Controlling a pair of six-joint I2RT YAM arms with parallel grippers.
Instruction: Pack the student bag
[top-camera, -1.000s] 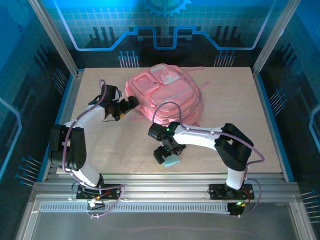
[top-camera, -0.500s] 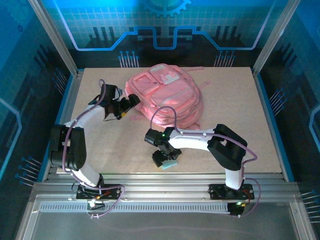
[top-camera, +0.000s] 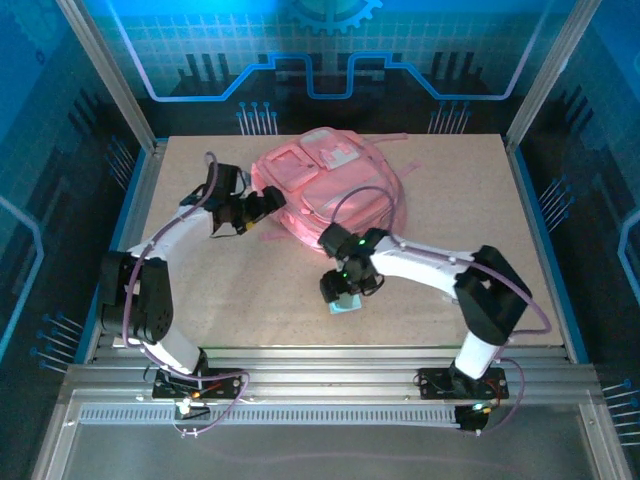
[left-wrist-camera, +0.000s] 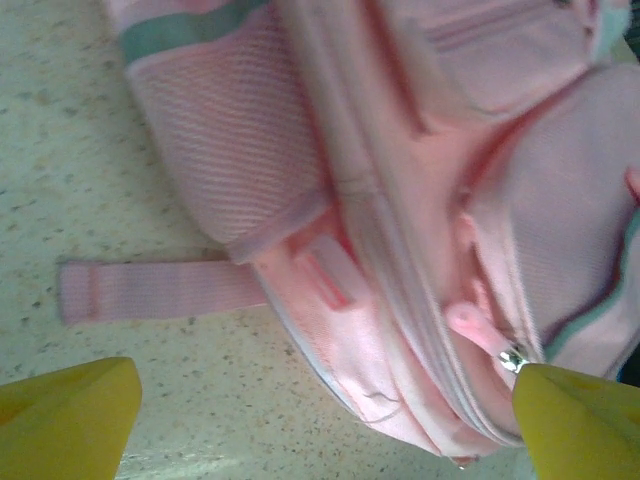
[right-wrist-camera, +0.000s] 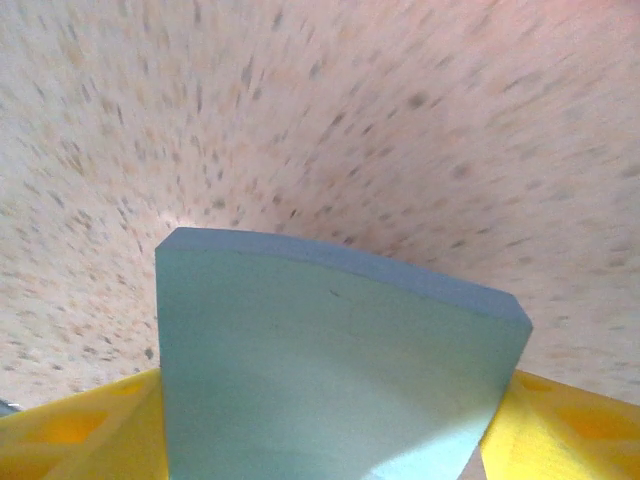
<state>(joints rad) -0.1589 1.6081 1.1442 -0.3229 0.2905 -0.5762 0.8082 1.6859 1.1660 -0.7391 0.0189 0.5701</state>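
Centre of the top view: right gripper (top-camera: 344, 292) clamps a pale blue block (right-wrist-camera: 330, 360), possibly foam. Upper left: left gripper (left-wrist-camera: 325, 378) spread wide, empty, beside the student bag (top-camera: 335, 190).

The backpack (top-camera: 330, 190) lies flat in the upper middle of the overhead view, front side up: a large, soft pink bag with paler pink front pockets stacked toward its upper end. In the left wrist view it runs from the top of the frame down to the lower right, its mesh side pocket (left-wrist-camera: 230, 150) at upper left topped by a teal band. A flat pink strap (left-wrist-camera: 150, 290) lies on the tabletop at middle left, and a pink zip pull (left-wrist-camera: 475, 330) sits on the long diagonal zipper at lower right.
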